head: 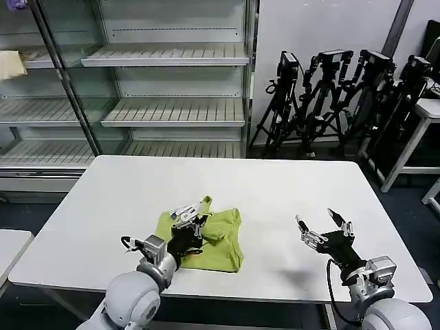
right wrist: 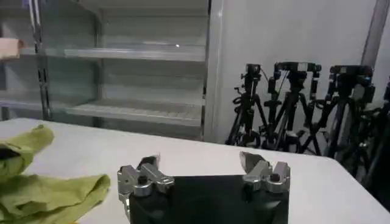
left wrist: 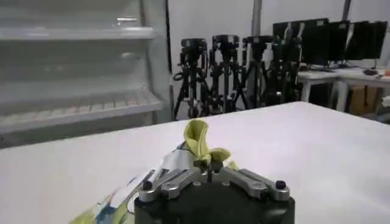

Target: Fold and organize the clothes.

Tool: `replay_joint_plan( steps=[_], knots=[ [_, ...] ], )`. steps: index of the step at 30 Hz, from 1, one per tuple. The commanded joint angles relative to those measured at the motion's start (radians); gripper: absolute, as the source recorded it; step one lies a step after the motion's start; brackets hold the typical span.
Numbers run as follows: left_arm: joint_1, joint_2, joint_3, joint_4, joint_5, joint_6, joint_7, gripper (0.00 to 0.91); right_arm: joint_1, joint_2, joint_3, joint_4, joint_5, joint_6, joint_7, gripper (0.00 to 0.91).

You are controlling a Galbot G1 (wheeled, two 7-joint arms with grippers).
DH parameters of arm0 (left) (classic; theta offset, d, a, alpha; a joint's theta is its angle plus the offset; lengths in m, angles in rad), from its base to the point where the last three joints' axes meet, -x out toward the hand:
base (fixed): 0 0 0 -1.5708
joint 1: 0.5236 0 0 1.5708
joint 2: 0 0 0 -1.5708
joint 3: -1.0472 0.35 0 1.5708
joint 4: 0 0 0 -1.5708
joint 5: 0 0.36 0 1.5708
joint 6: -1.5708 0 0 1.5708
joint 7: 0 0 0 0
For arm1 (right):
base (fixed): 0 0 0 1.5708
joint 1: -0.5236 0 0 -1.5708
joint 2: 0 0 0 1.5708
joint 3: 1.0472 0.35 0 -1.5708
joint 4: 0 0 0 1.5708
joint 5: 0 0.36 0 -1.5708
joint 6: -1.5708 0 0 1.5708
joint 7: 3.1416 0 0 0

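One garment is being catalogued: the lime yellow-green T-shirt, lying crumpled and partly folded on the white table, toward the near edge and left of the table's middle. A corner of the T-shirt is being held up off the heap, standing as a small upright flap above the rest of the fabric.

Left gripper: positioned directly over the T-shirt, with its fingers being kept closed on that raised fold. In the left wrist view the left gripper is being shown with its fingers pressed together and the pinched yellow-green cloth sticking up from between them.

Right gripper: being held above the bare table top on the right side, well apart from the T-shirt, with nothing in it. Its fingers are being kept spread wide; in the right wrist view the right gripper is being shown with a broad gap between the two fingers, and the T-shirt is being seen off to one side on the table.

Background items: empty metal shelving is standing behind the table, and a row of black tripods is being kept against the wall beside it. A second white table is being glimpsed at the far right.
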State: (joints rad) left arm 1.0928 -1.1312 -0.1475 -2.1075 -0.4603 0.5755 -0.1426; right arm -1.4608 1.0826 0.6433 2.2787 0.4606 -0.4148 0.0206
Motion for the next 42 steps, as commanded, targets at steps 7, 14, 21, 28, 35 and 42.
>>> replay_joint_plan(
  steps=[7, 14, 21, 28, 35, 42],
  knots=[
    [-0.06, -0.047, 0.0, -0.058, -0.239, -0.042, -0.069, 0.907, 0.003, 0.005, -0.002, -0.004, -0.002, -0.003, -0.002, 0.907],
    [0.01, 0.019, -0.152, -0.107, -0.236, -0.056, -0.058, 0.907, 0.004, 0.005, 0.0, -0.013, -0.002, 0.002, -0.008, 0.907],
    [0.174, 0.06, -0.271, -0.1, -0.233, 0.001, -0.161, 0.907, 0.012, 0.013, -0.009, -0.019, -0.002, 0.009, -0.012, 0.907],
    [0.193, 0.011, -0.243, 0.064, -0.218, 0.002, -0.214, 0.907, 0.006, 0.008, -0.006, -0.012, -0.001, 0.012, -0.013, 0.907],
    [0.13, -0.017, -0.201, 0.162, -0.212, 0.004, -0.232, 0.907, -0.01, -0.005, 0.013, -0.004, 0.006, 0.013, -0.013, 0.907],
    [0.133, -0.009, -0.182, 0.166, -0.183, 0.004, -0.241, 0.322, -0.006, -0.006, 0.009, -0.009, 0.009, 0.016, -0.014, 0.907]
  ],
)
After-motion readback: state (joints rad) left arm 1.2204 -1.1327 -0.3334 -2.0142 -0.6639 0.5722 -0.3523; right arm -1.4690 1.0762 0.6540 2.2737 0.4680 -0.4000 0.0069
